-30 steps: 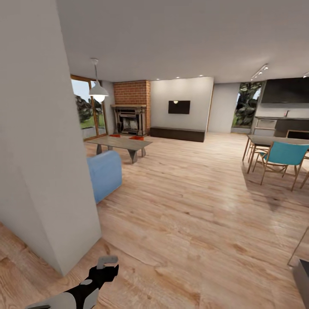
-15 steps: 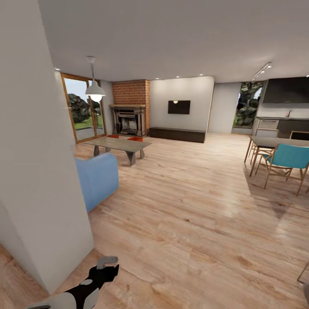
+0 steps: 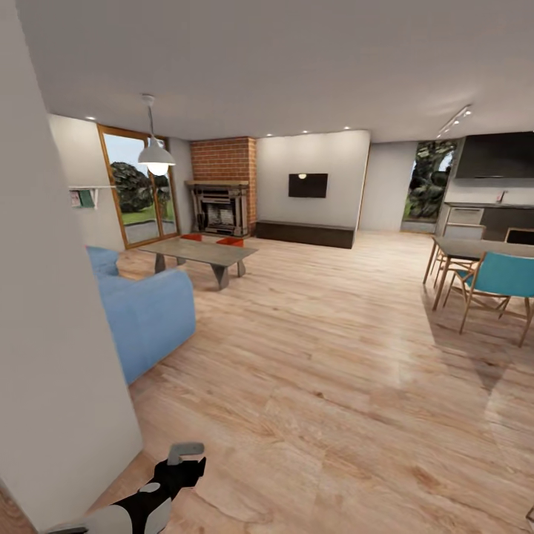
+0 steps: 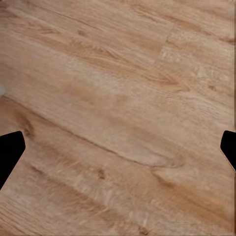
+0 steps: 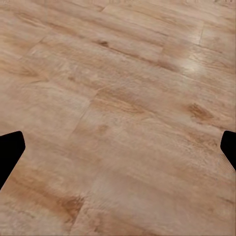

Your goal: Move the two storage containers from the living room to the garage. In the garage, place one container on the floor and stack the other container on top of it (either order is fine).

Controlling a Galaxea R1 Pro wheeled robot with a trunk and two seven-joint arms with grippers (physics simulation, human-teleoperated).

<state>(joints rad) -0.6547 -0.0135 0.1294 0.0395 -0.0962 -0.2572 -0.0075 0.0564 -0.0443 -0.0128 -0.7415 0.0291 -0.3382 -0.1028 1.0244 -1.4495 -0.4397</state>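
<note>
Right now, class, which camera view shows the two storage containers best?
The head view: the two storage containers appear as small orange-red shapes on the floor behind the coffee table, before the fireplace. Both wrist views show wood plank floor between open fingers.

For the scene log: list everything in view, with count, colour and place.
storage containers: two, orange-red, on the floor behind the coffee table
coffee table: one, grey, before the fireplace
fireplace: one, red brick, far wall
sofa: one, blue, left
pendant lamp: one, white, over the table
TV: one, black, far wall
dining chair: one, teal, right
floor: light wood planks
left claw: one, black-grey, bottom edge, open
right claw: one, black tips, open over planks
</note>
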